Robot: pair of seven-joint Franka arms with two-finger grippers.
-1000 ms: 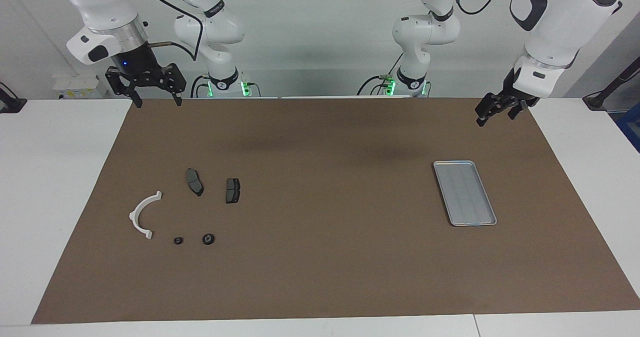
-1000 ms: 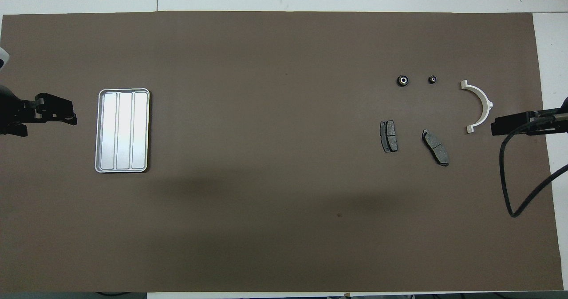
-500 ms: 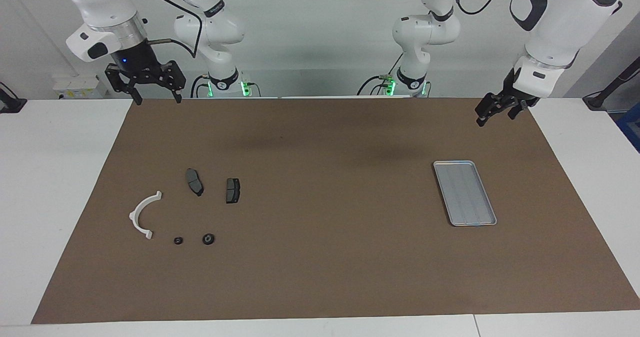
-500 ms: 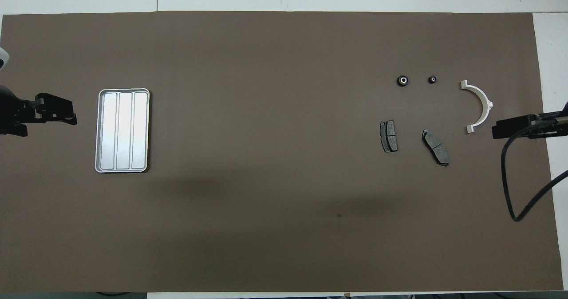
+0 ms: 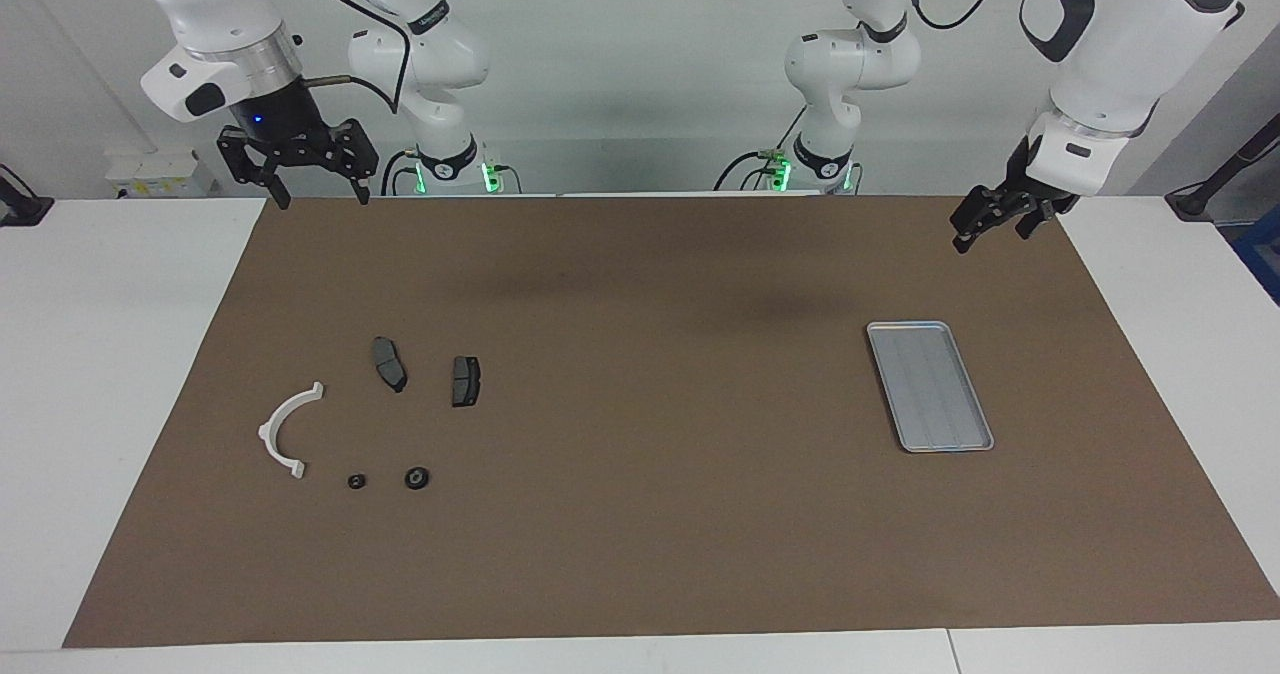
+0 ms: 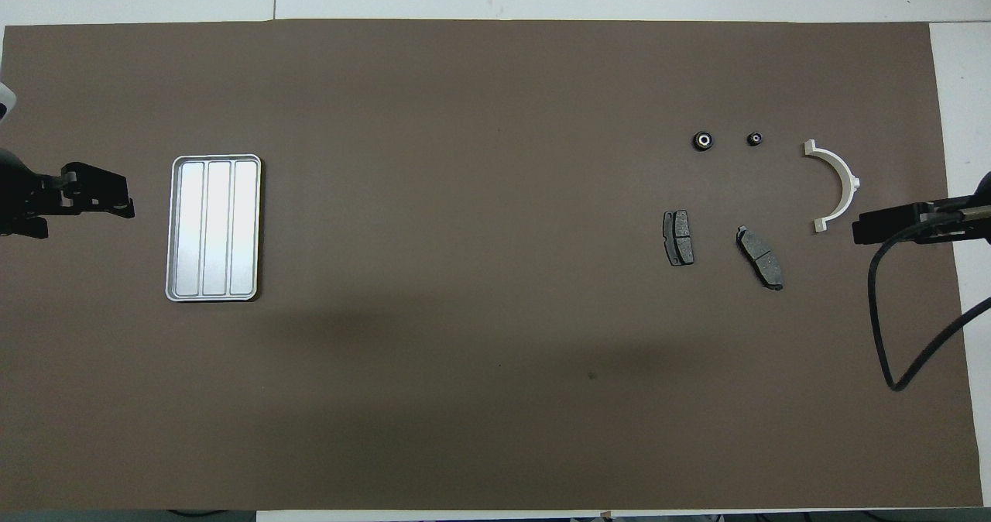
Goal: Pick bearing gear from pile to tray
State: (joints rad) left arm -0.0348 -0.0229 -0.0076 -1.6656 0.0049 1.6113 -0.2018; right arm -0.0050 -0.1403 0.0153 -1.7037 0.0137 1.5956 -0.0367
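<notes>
Judging the larger small black round bearing gear (image 5: 417, 477) at the pile's six o'clock probably light, rigid, slick — pinch its rim; right gripper (image 5: 315, 194) and left gripper (image 5: 988, 226) both spread, empty.

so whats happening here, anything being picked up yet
Nothing is held yet. The right pincer hangs open in the air at the pile's end of the table, above the mat's edge by the robots. The two small black round pieces lie untouched. The tray is empty; the left pincer waits open near it.

Small round pieces (image 5: 417, 477) too small to identify (gear unclear).
</notes>
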